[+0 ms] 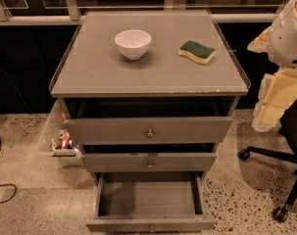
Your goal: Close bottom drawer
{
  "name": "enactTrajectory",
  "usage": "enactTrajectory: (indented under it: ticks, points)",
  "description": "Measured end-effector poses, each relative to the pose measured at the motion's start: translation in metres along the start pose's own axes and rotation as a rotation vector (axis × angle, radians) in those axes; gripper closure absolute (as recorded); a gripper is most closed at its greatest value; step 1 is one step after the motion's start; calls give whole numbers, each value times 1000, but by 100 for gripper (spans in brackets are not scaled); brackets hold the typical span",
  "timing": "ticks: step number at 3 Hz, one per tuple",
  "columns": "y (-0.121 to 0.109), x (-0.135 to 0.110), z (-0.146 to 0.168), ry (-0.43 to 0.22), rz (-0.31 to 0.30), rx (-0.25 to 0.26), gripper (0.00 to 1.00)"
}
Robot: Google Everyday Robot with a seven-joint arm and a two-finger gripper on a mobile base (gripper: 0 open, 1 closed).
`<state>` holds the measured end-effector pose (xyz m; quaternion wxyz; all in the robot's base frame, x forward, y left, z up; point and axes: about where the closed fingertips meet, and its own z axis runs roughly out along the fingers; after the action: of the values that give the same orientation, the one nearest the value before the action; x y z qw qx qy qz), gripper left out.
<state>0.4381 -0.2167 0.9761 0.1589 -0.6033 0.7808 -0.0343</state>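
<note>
White bowl point(133, 43) at 12 o'clock on the tabletop point(99, 72), green sponge point(196, 51) at 1. Chair base point(280, 180) at 4, floor cable point(2, 192) at 8. Gripper point(277, 99) hangs at 3.

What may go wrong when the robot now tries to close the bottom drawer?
1. The gripper, at the right edge of the view, is well above the bottom drawer; it might push the middle drawer instead, which is also slightly open.
2. The chair base nearby might block the arm's way down.
</note>
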Motion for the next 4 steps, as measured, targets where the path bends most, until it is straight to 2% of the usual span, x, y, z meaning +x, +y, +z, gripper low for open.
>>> enactTrajectory:
  ticks: [2,3,4]
  points:
    - [1,1,6,-5,0,-7,0]
    - [20,14,35,-18,-9,-44,0]
    - [59,37,88,-46,-31,-95,0]
